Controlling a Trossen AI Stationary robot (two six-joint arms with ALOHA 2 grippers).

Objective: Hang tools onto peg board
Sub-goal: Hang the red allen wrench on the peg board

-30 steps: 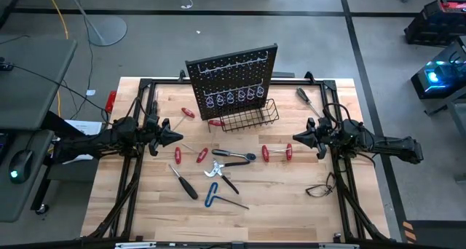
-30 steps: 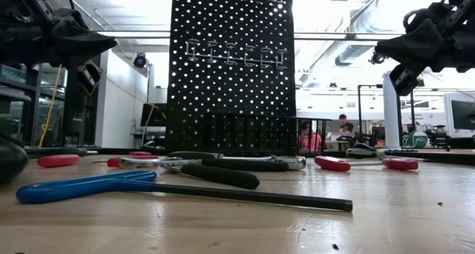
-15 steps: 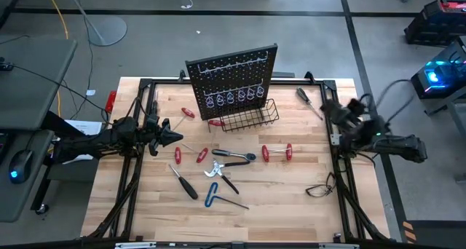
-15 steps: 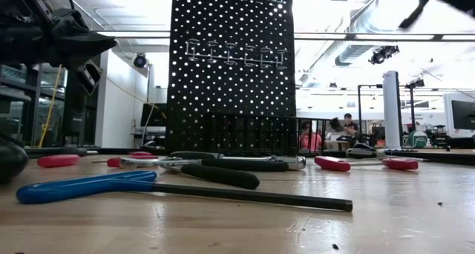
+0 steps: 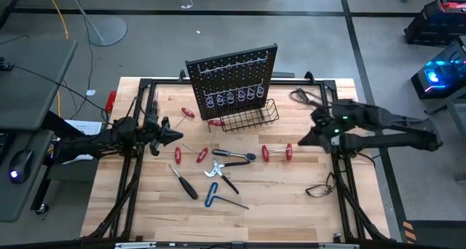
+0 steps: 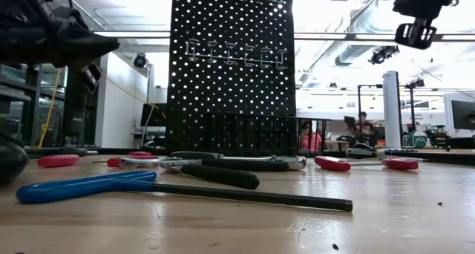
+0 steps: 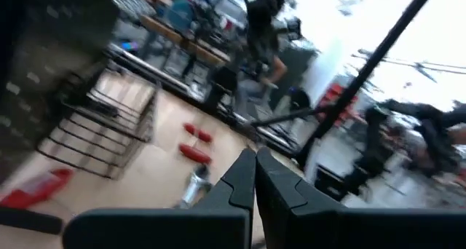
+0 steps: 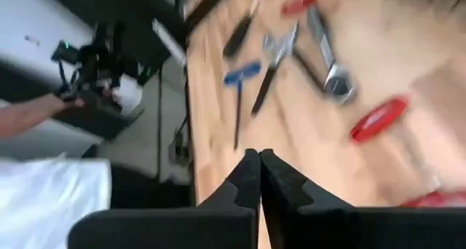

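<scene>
The black peg board (image 5: 233,76) stands upright at the table's far middle, with its wire basket (image 5: 252,116) in front. The tools lie on the wood before it: red T-handle hex keys (image 5: 276,153), a silver wrench (image 5: 234,156), a black-handled screwdriver (image 5: 184,183) and a blue hex key (image 5: 212,195). My left gripper (image 5: 178,136) is shut and empty, held above the table left of the tools. My right gripper (image 5: 303,140) is shut and empty, raised right of the red hex keys; its wrist view looks down on the hex key (image 8: 240,76) and the wrench (image 8: 332,76).
A black tubular frame (image 5: 138,103) runs along the table's sides. A pair of black-framed glasses (image 5: 319,188) lies at the near right. Another black-handled tool (image 5: 298,95) lies at the far right. Bare wood is free along the near edge.
My right gripper has risen to the top edge of the low view, swung toward the table's far right, then come back toward the middle. It now stands higher and is tipped down at the table. The tools have stayed where they were.
</scene>
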